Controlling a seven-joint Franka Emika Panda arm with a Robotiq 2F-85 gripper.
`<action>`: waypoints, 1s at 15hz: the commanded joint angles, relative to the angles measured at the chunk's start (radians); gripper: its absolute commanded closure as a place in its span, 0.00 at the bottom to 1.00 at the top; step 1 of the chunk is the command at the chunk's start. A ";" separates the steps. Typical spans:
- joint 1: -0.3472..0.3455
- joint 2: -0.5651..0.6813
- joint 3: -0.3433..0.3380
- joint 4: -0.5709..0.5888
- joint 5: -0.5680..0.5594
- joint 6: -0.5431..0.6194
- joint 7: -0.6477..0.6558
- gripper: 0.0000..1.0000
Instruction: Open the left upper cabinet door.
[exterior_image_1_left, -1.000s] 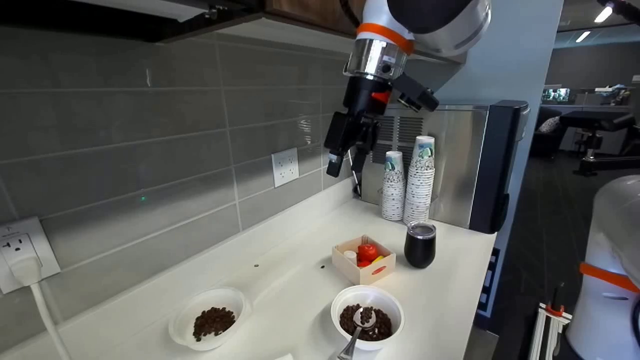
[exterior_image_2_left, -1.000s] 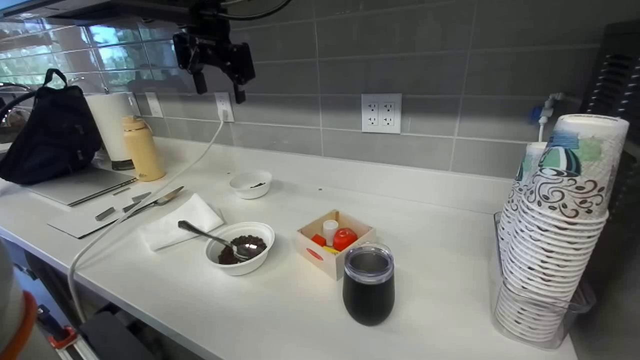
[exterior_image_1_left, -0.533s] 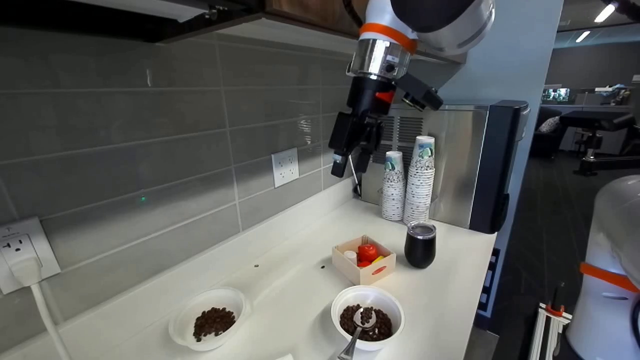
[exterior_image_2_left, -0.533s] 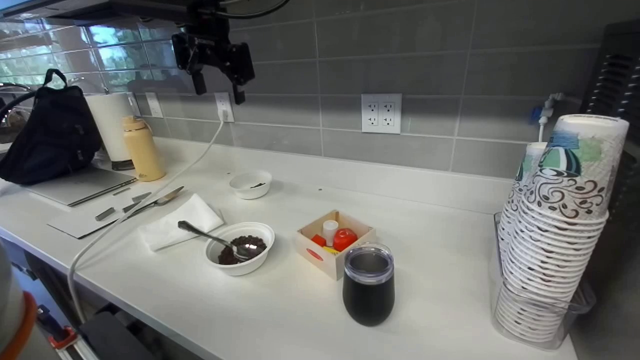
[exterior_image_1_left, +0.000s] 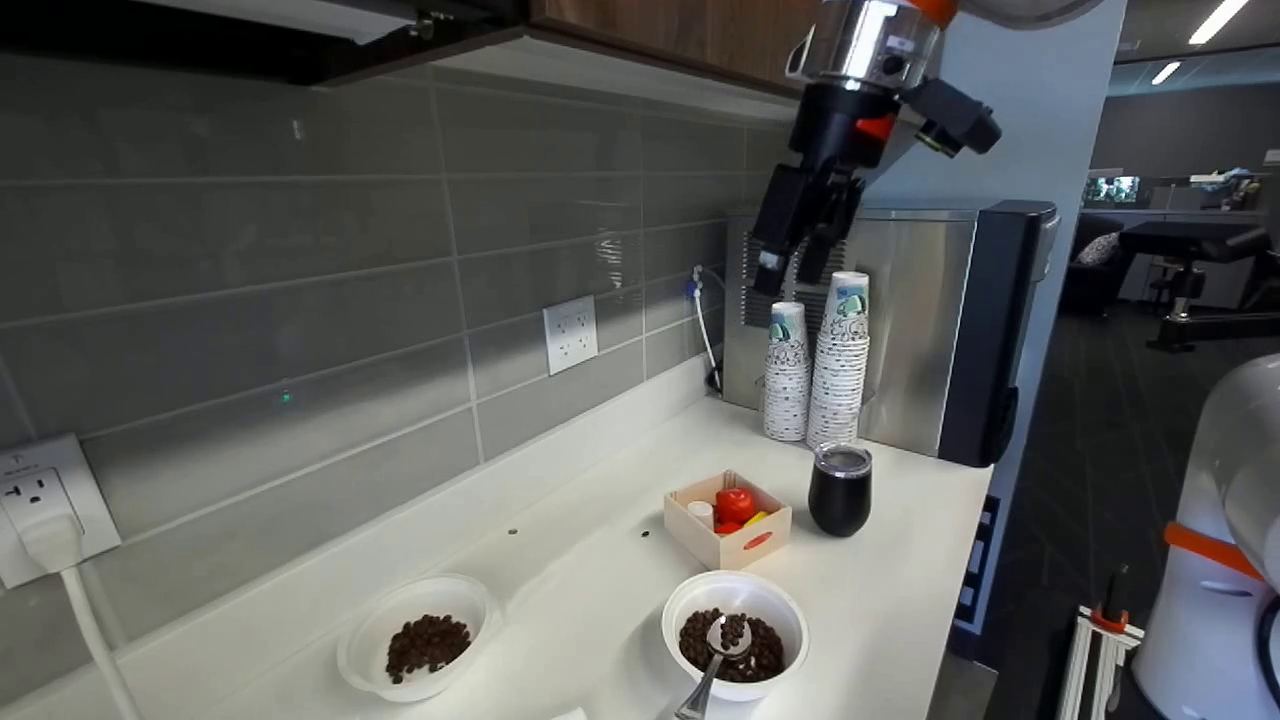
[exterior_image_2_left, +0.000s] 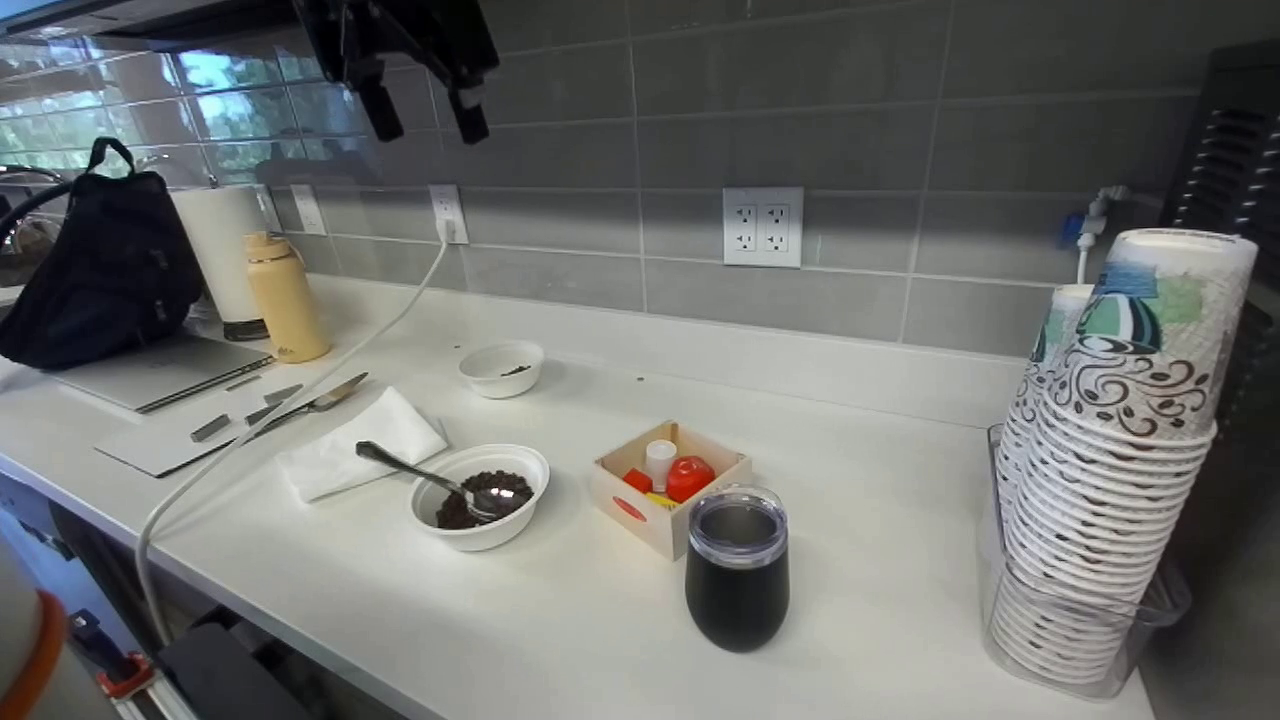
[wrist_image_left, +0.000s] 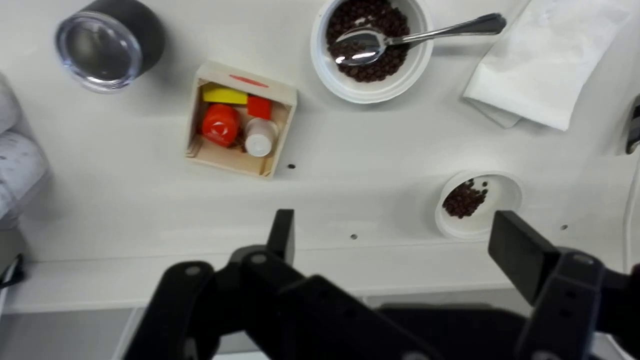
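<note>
A brown wood-grain cabinet door panel (exterior_image_1_left: 690, 28) shows along the top of an exterior view, above the tiled wall. Only its lower strip is in the picture, no handle shows, and I cannot tell whether it is the left upper door. My gripper (exterior_image_1_left: 793, 275) hangs fingers down, below and in front of the cabinet line, apart from the panel. It also shows at the top of an exterior view (exterior_image_2_left: 428, 122). In the wrist view the two fingers (wrist_image_left: 395, 235) stand wide apart with nothing between them, high above the counter.
Dark cabinet underside (exterior_image_1_left: 200, 45) lies upper left. On the counter stand white bowls (exterior_image_1_left: 418, 640) (exterior_image_2_left: 480, 540), a wooden box (exterior_image_2_left: 625, 525) of toy items, a black tumbler (exterior_image_2_left: 737, 600) and paper cup stacks (exterior_image_2_left: 1100, 500). A steel machine (exterior_image_1_left: 915, 330) stands behind the cups.
The arm and gripper have moved up and away from the tiled wall, uncovering more of the brown panel. The gripper stays open. The counter items have not moved.
</note>
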 joint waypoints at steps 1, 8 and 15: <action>-0.074 -0.139 0.013 0.032 -0.107 -0.026 0.027 0.00; -0.186 -0.190 -0.054 0.185 -0.248 0.122 0.027 0.00; -0.315 -0.114 -0.159 0.195 -0.325 0.588 0.045 0.00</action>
